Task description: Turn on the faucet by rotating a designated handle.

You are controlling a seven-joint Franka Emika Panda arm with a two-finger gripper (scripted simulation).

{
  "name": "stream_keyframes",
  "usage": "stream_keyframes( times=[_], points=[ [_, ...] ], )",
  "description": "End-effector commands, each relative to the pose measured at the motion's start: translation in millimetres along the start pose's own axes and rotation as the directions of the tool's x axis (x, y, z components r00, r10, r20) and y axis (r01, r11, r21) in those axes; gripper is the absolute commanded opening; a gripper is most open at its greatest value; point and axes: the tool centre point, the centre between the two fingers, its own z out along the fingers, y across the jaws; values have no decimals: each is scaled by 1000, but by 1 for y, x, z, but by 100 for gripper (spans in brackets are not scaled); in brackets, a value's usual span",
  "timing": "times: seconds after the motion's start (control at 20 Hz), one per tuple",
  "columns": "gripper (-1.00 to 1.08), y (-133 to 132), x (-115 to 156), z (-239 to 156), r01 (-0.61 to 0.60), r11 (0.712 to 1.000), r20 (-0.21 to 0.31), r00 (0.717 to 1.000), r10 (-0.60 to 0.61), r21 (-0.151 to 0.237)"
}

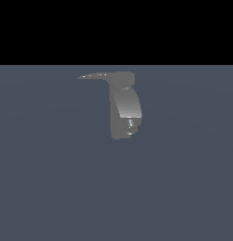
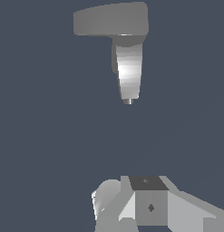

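The faucet [image 1: 125, 106] stands alone on the flat blue-grey ground [image 1: 52, 188], near the middle of the exterior view. Its handle [image 1: 94, 75] projects sideways from the top cap toward the exterior view's left (thin, tapering to a point). In the wrist view, the gripper [image 2: 145, 206] sits well apart from the faucet; whether its jaws are apart or together cannot be determined.
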Motion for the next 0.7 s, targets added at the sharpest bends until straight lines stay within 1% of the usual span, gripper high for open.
stream_keyframes(
  times=[0.0, 0.35, 0.65],
  points=[
    [-100, 0, 0, 0, 0, 1000, 0, 1000, 0, 0],
    [-100, -6, 3, 4, -25, 1000, 1, 1000, 25, 0],
    [-100, -19, 11, 12, -86, 996, 2, 996, 86, 2]
  ],
)
